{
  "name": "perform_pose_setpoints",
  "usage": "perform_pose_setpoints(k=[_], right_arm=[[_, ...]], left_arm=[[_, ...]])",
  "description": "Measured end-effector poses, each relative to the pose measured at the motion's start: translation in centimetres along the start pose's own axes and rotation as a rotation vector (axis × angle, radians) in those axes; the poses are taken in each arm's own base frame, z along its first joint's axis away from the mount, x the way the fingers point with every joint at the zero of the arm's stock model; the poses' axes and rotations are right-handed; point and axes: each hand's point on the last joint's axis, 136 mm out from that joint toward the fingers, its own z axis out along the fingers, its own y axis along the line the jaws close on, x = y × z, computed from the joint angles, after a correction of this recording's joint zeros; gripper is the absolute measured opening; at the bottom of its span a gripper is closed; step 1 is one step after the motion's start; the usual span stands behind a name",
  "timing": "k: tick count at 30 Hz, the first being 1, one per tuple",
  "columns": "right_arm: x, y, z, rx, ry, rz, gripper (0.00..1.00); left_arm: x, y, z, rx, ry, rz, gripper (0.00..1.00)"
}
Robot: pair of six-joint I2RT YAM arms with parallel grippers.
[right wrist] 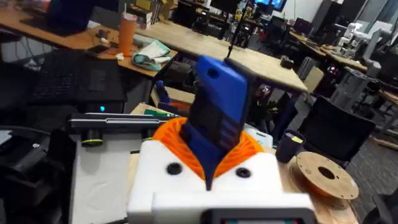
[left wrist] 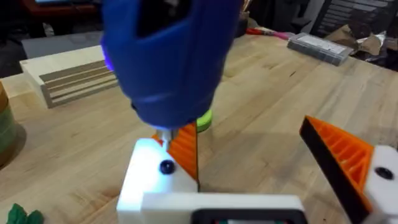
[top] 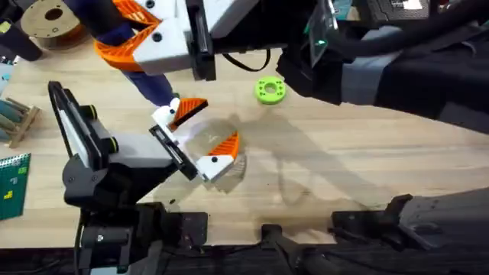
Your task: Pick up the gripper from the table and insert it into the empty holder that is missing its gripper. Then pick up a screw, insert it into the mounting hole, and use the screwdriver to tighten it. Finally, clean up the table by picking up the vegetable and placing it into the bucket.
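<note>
My right gripper (top: 141, 34) reaches across from the right, shut on the blue screwdriver (top: 157, 88), which points down at my left gripper (top: 205, 130). In the left wrist view the screwdriver (left wrist: 168, 56) has its metal tip just above a black screw (left wrist: 166, 166) in the white holder (left wrist: 146, 180). The orange gripper (left wrist: 185, 149) sits in that holder. My left gripper (left wrist: 261, 158) stands open. The right wrist view shows the screwdriver (right wrist: 217, 118) clamped in the right gripper (right wrist: 211, 158). The dark-green vegetable (left wrist: 22, 216) lies on the table. A curved mustard wall, the bucket (left wrist: 5, 127), shows at the edge.
A lime-green ring (top: 269, 90) lies just beyond the left gripper. A brown filament spool (top: 50, 23) stands at the far left corner, a wooden rack (top: 17, 121) and a green board (top: 11, 183) at the left edge. Bare wood (top: 344, 160) spreads to the right.
</note>
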Motion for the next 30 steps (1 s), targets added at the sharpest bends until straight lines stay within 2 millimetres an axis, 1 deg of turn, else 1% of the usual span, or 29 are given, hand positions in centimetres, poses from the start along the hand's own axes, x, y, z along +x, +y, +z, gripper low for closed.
perform_pose_setpoints(k=[23,30], right_arm=[[0.35,-0.01,0.04,0.000,0.008,0.011,0.007],[0.54,0.28,0.22,-0.008,0.015,0.022,0.007]], left_arm=[[0.00,0.00,0.00,0.000,0.000,0.000,0.995],[0.00,0.00,0.00,0.000,0.000,0.000,0.995]])
